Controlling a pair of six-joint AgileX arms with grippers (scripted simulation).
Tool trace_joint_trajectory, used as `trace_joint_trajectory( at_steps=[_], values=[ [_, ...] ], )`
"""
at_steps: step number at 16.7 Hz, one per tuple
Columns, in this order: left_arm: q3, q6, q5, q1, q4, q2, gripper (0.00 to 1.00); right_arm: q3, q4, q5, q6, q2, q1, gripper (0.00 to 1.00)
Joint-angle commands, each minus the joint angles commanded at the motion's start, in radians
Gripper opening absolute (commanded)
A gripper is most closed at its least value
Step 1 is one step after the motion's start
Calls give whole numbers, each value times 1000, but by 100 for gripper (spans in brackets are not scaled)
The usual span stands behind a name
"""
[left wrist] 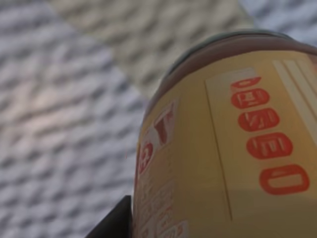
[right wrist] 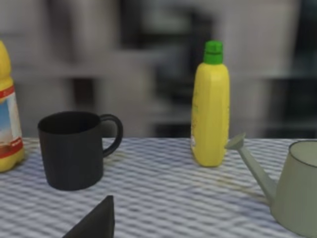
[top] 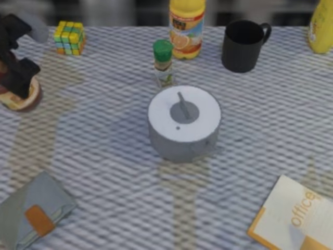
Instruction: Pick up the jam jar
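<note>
Jam jar: the jam jar [top: 21, 96] sits at the far left edge of the table [top: 104, 156], on the striped cloth, well left of the Rubik's cube's row and mostly hidden under the left arm in the top view. In the left wrist view the jar [left wrist: 223, 148] fills the picture, showing its yellow label with red marks and a dark lid rim.
Left gripper: the left gripper [top: 20, 73] is over the jar; a dark finger [left wrist: 114, 220] lies right against the jar's side. Whether it pinches the jar I cannot tell.
Right gripper: not seen in the top view; only a dark finger tip [right wrist: 96, 220] shows in its wrist view, so its spread cannot be told.
Centre: a white-topped grey cylinder [top: 183, 125] stands mid-table.
Far row: Rubik's cube [top: 69, 37], green-capped spice bottle [top: 163, 62], orange juice bottle [top: 187, 26], black mug [top: 243, 44], yellow bottle [top: 321, 26].
Near edge: grey wallet [top: 34, 213] at left, white "office" booklet [top: 294, 219] at right.
Right wrist view: a grey-green watering can [right wrist: 292, 191] beside the yellow bottle.
</note>
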State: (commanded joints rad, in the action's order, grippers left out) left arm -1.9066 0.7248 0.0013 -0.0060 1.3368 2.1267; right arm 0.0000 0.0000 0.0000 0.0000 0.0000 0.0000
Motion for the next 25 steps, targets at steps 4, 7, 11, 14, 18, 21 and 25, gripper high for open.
trace_joint_trajectory(
  at_steps=[4, 7, 11, 14, 18, 21, 25],
  values=[
    [101, 0, 0, 7, 17, -104, 0, 0, 0, 0, 0, 0, 0, 100],
    [102, 0, 0, 7, 18, -106, 0, 0, 0, 0, 0, 0, 0, 100],
    [64, -33, 2, -9, 38, -71, 0, 0, 0, 0, 0, 0, 0, 100],
    [-50, -156, 11, -44, 105, 23, 0, 0, 0, 0, 0, 0, 0, 100],
    [-273, -427, 29, -113, 224, 192, 0, 0, 0, 0, 0, 0, 0, 100],
    [-448, -655, 44, -169, 316, 321, 0, 0, 0, 0, 0, 0, 0, 100],
    [-630, -890, 62, -230, 414, 459, 0, 0, 0, 0, 0, 0, 0, 100]
  ],
)
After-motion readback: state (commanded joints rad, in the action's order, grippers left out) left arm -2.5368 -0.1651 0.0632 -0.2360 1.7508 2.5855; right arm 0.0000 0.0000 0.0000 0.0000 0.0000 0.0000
